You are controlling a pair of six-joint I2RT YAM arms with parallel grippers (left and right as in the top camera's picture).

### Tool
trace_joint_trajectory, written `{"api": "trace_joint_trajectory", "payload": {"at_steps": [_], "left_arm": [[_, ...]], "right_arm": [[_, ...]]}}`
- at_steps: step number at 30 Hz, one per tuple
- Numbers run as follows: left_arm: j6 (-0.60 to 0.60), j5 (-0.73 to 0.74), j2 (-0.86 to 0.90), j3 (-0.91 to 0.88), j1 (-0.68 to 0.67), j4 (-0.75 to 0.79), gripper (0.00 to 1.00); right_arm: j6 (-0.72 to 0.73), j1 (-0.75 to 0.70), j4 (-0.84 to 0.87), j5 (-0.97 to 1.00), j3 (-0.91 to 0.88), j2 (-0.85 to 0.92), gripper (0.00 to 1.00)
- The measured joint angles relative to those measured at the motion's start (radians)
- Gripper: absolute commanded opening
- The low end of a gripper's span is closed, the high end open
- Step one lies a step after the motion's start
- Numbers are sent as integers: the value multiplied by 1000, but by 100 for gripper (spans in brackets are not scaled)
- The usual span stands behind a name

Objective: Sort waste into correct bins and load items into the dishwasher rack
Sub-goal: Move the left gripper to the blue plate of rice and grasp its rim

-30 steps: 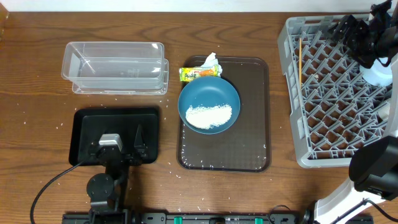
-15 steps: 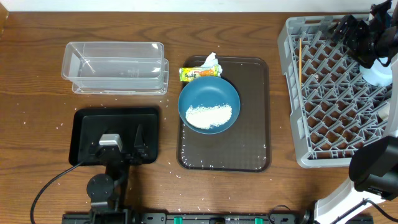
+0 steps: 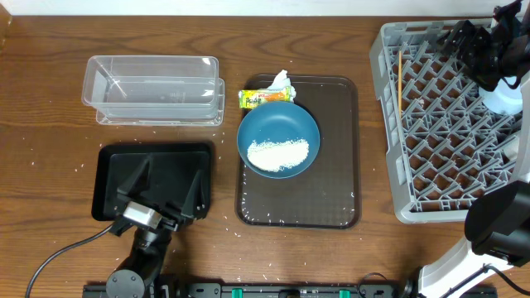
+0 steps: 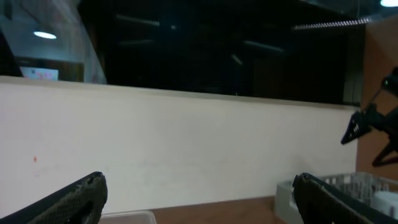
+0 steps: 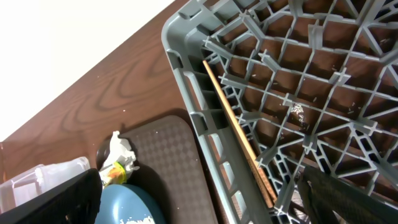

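The large dark-blue dish point(image 3: 277, 132) sits on the brown serving tray with a patch of white rice point(image 3: 277, 155) in it. The yellow-green wrapper point(image 3: 263, 98) and the white tissue point(image 3: 280, 80) lie at its far edge; both also show in the right wrist view, the wrapper point(image 5: 107, 176) and the tissue point(image 5: 119, 149). The chopsticks point(image 3: 400, 79) lie in the grey rack point(image 3: 397, 165), also seen from the right wrist point(image 5: 239, 137). My right gripper point(image 3: 460, 40) point(image 5: 199, 186) hangs open over the rack's far side. My left gripper point(image 3: 170, 186) point(image 4: 199, 186) is open over the black tray point(image 3: 106, 178) and faces the wall.
The clear tub point(image 3: 153, 89) stands at the back left. The brown serving tray point(image 3: 323, 199) is in the middle. A small pale round vessel point(image 3: 503, 98) sits in the rack at the right; I cannot tell if it is the cup or the bowl. Rice grains are scattered on the table.
My left wrist has drawn back toward the front edge and tipped up, so its camera now faces the wall. The right arm has not moved.
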Motion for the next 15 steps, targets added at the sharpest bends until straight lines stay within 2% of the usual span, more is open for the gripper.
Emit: {"api": "trace_joint_trajectory", "payload": {"at_steps": [3,6,12,15], "left_arm": [[-15,-14,48,50,0,-87,98],[-27,-25,172,177,0,-267,98],[-17,29,579,558,0,-610,98],[-16,138,766,708,0,-644,98]], "right_arm": [[0,0,0,0,0,0,99],[0,0,0,0,0,0,99],[0,0,0,1,-1,0,99],[0,0,0,2,-1,0,99]]}}
